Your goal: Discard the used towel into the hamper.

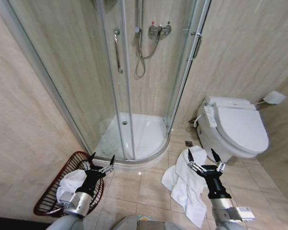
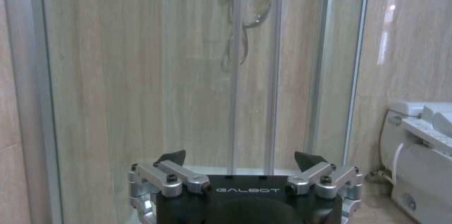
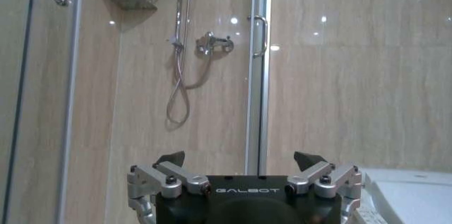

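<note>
My fingers are spread wide on both grippers, holding nothing: the left gripper point(image 1: 102, 161) hangs released above the floor just at the rim of the hamper point(image 1: 47, 197), and the right gripper point(image 1: 206, 157) hangs equally unclenched over the used towel point(image 1: 187, 186). Taking the shower cabin point(image 1: 129, 86) as my landmark, the hamper sits on the tiles beside the cabin's curved base, against the beige wall, a dark reddish-brown wire basket with a white towel point(image 1: 69, 184) already lying inside it. The used towel lies crumpled on the floor tiles on the other side of the cabin's base, between the cabin and the toilet point(image 1: 235, 127), well apart from the hamper. In my left wrist view the left gripper point(image 2: 240, 163) shows its dark fingertips point(image 2: 171, 157) parted, with the cabin's glass panels straight ahead and the toilet's edge off to the side. In my right wrist view the right gripper point(image 3: 240, 161) shows the same parted fingertips point(image 3: 308, 159), facing the cabin's door handle point(image 3: 261, 36), the shower hose point(image 3: 178, 75) and the mixer tap point(image 3: 214, 43) on the tiled wall behind the glass.
</note>
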Motion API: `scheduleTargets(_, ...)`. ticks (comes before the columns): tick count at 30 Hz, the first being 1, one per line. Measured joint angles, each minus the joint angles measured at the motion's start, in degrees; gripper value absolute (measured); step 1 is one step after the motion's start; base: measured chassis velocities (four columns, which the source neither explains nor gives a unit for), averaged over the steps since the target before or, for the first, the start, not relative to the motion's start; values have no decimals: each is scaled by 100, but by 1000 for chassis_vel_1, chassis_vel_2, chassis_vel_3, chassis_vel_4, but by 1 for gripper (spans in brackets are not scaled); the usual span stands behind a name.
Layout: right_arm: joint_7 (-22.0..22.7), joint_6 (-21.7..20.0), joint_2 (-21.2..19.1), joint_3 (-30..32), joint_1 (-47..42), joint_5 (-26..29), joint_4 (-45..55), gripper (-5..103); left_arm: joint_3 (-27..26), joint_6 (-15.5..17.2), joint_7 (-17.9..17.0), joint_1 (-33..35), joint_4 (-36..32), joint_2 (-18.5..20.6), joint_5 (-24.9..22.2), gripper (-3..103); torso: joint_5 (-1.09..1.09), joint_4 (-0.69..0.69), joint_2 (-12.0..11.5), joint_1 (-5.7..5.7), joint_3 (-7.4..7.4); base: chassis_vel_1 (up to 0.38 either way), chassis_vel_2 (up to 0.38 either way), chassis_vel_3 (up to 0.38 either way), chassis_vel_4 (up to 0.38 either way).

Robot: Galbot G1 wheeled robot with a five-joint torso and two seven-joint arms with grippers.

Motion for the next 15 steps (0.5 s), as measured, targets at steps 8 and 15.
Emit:
scheduleTargets(8,0,0,0,0,0,0,0,100,0,0,0,0,0,0,0,100,0,-1,-190,-72,-118,0,0,0,0)
scheduleTargets(15,0,0,0,0,0,0,0,100,0,0,0,0,0,0,0,100,0,0,-329,-125,-203,0,0,0,0)
